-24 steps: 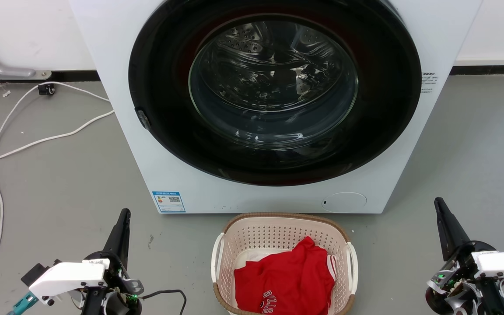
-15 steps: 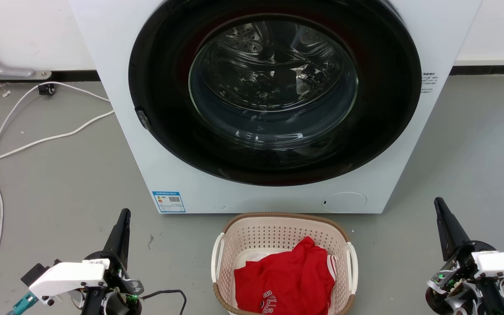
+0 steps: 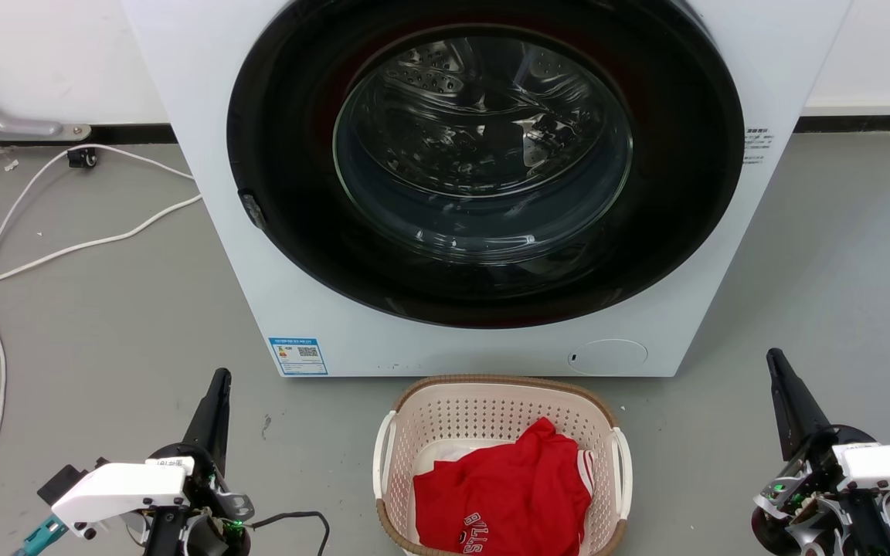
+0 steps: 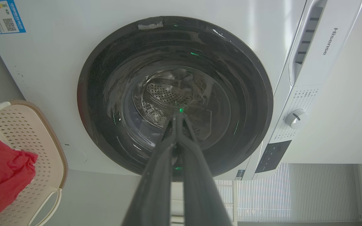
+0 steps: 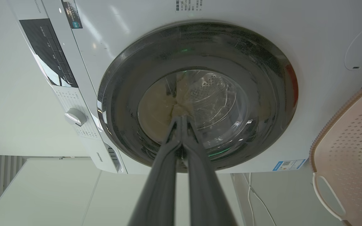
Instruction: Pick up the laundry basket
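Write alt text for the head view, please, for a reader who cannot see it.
A cream laundry basket holding a red garment sits on the grey floor just in front of a white washer with a dark round door. The left gripper and right gripper flank it, fingers together, touching nothing.

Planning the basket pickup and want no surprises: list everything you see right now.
Washing machine: one, white with dark round door, straight ahead.
Laundry basket: one, cream with brown rim, on the floor before the washer.
Garment: one, red, inside the basket.
Cable: white, count unclear, on the floor left of the washer.
Label: one, blue, washer's lower left corner.
Left gripper: dark fingers shut, left of the basket, apart from it.
Right gripper: dark fingers shut, right of the basket, apart from it.
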Controlling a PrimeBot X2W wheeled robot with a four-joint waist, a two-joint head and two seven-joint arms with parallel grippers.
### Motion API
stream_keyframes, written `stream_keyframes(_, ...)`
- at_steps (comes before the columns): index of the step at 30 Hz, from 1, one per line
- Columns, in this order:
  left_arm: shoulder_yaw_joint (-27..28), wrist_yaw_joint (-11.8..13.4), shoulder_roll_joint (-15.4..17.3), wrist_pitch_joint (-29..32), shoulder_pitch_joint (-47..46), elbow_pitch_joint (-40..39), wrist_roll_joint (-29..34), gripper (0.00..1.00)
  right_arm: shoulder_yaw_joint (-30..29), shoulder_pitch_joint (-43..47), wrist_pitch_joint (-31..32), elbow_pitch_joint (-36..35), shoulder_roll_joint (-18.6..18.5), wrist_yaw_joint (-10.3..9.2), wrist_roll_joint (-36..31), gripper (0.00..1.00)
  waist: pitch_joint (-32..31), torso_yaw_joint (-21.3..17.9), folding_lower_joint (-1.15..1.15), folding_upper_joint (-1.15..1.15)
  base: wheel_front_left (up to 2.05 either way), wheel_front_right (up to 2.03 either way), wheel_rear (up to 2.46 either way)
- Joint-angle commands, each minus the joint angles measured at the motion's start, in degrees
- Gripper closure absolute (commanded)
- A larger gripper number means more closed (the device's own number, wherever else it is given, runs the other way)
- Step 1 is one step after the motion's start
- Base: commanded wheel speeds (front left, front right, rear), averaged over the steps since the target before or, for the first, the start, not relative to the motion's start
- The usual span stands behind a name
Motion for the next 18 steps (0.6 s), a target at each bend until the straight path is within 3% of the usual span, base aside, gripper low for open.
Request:
stream_keyframes(1,0.14,-0.16,-0.01,0.06,-0.61,0.09,0.23,1.00,-0.10,-0.72,0.14,0.07,0.19,0.02,-0.04,1.00,0.00,0.00,0.00,0.00,0.00,0.00,0.00)
stream_keyframes(7,0.20,-0.16,-0.07,0.13,-0.62,0.09,0.27,1.00,-0.11,-0.72,0.16,0.07,0.19,0.02,-0.06,1.00,0.00,0.00,0.00,0.00,0.00,0.00,0.00)
stream_keyframes(8,0.21,-0.16,-0.08,0.15,-0.62,0.09,0.29,0.00,-0.11,-0.72,0.17,0.07,0.19,0.02,-0.07,0.00,0.00,0.00,0.00,0.00,0.00,0.00,0.00)
stream_keyframes(18,-2.81,0.03,-0.21,-2.28,0.20,-0.08,1.10,0.00,1.16,1.14,-2.20,-0.84,-0.03,0.00,-1.07,0.00,0.07,0.03,0.00,0.00,0.00,0.00,0.00)
